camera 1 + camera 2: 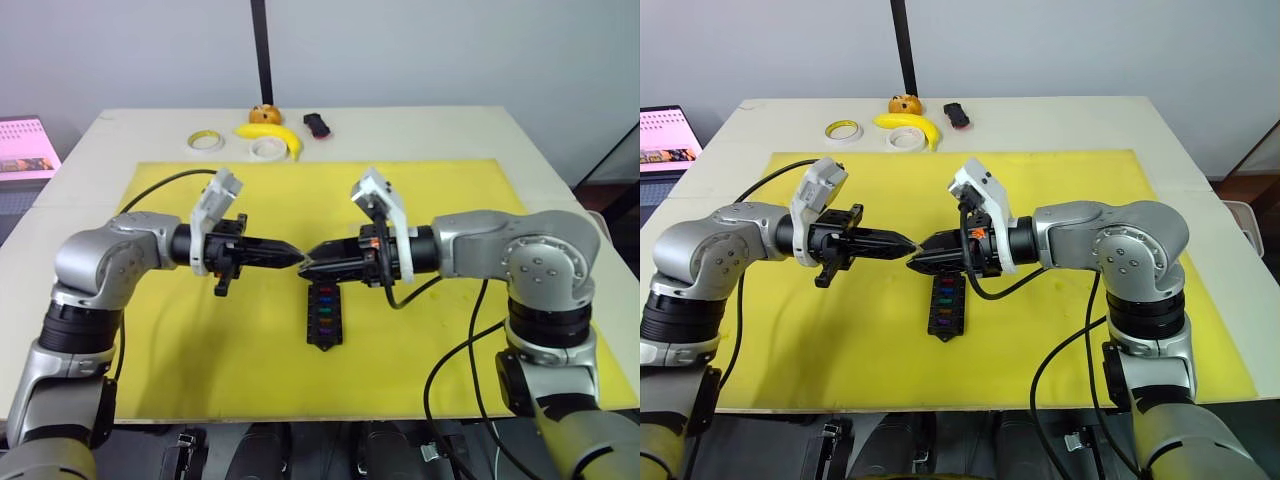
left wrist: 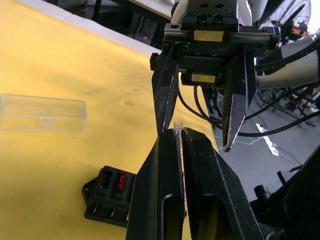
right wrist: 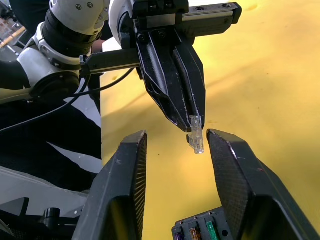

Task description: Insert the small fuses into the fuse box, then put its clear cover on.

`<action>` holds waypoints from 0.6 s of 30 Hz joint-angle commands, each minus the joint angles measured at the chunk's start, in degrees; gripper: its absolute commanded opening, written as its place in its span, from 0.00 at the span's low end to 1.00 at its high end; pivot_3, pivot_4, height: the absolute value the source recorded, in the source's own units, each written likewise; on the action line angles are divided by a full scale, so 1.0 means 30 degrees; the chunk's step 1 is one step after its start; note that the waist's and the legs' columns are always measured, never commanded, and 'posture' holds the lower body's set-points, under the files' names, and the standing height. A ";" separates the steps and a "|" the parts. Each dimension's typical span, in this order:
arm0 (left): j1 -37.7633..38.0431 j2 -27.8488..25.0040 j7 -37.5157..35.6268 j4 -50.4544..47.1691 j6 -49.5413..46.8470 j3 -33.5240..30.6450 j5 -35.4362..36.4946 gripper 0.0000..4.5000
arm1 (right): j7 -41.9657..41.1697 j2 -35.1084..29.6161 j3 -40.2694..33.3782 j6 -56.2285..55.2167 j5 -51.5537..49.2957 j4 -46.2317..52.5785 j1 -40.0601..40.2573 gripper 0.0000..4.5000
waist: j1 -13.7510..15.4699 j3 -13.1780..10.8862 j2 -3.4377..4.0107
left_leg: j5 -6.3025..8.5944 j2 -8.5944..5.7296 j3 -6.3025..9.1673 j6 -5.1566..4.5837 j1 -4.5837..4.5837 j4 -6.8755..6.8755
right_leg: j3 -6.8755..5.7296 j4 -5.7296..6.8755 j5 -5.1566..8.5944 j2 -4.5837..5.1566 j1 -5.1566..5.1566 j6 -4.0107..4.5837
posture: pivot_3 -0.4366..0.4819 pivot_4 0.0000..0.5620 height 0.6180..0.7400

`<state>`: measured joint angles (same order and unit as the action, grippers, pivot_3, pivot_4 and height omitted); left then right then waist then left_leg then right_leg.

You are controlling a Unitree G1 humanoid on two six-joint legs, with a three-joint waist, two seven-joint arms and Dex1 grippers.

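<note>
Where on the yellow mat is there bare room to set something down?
The yellow mat is bare along its near edge, left of the fuse box, and on the right past the right arm. It is crowded at the centre, where the left gripper and right gripper meet over the box.

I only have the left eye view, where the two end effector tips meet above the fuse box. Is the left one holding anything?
Observer: Yes. The right wrist view shows the left end effector shut on a grey-clear fuse.
Operator: Has the right one gripped it?
Observer: Not yet. The right end effector is open, with one finger on each side of the fuse and not touching it.
Operator: Where is the cover?
Observer: In the left wrist view, the clear cover lies flat on the yellow mat, apart from the fuse box.
</note>
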<state>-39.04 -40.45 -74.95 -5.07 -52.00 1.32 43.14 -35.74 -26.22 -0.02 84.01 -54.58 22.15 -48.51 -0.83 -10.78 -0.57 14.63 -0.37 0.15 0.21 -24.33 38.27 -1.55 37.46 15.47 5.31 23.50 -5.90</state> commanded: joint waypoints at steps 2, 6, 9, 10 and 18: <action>-0.0198 -0.0084 -0.0033 -0.0158 0.0539 -0.0034 -0.0121 0.00 | -0.0160 -0.0117 -0.0056 -0.0398 -0.0349 0.0273 -0.0582 0.00 | 0.0003 0.0000 0.0000 | 0.0000 0.0000 -0.0001 0.0000 0.0000 0.0000 | 0.0000 -0.0002 0.0000 0.0000 -0.0001 0.0000 | 0.48 0.27 1.00; -0.0116 -0.0114 -0.0029 -0.0196 0.0604 0.0015 -0.0127 0.00 | -0.0182 -0.0236 0.0031 -0.0431 -0.0318 0.0328 -0.0608 0.00 | -0.0003 0.0000 0.0000 | 0.0000 0.0000 0.0000 0.0000 0.0000 -0.0001 | 0.0000 -0.0001 0.0000 0.0000 0.0000 0.0000 | 0.48 0.27 1.00; -0.0101 -0.0296 -0.0011 -0.0303 0.0762 0.0208 -0.0408 0.00 | -0.0232 -0.0479 0.0216 -0.0442 -0.0242 0.0376 -0.0684 0.00 | 0.0004 0.0000 0.0000 | 0.0000 0.0000 0.0000 0.0000 0.0000 -0.0001 | 0.0000 -0.0003 0.0000 0.0000 -0.0001 0.0000 | 0.48 0.27 1.00; -0.0126 -0.0433 0.0063 -0.0338 0.0828 0.0352 -0.0658 0.00 | -0.0303 -0.0651 0.0363 -0.0463 -0.0171 0.0406 -0.0749 0.00 | 0.0004 0.0000 0.0000 | 0.0000 0.0000 -0.0001 0.0000 0.0000 -0.0001 | 0.0000 -0.0003 0.0000 0.0001 -0.0001 0.0000 | 0.48 0.27 1.00; 0.0355 -0.2181 -0.0279 0.0319 0.5611 0.1921 -0.4768 0.41 | -0.4123 -0.5364 0.5287 -0.4463 0.3367 0.1160 -0.2176 0.00 | -0.0003 -0.0003 0.0004 | 0.0000 -0.0001 -0.0006 0.0000 -0.0002 -0.0012 | 0.0002 -0.0010 0.0001 -0.0007 0.0015 0.0002 | 0.48 0.27 1.00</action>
<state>-37.78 -46.78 -75.41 -3.87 -39.04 6.57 31.30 -44.72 -41.38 13.72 74.32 -46.76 23.74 -53.39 -0.84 -10.79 -0.56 14.63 -0.37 0.14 0.21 -24.33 38.24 -1.55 37.42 15.48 5.28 23.53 -5.89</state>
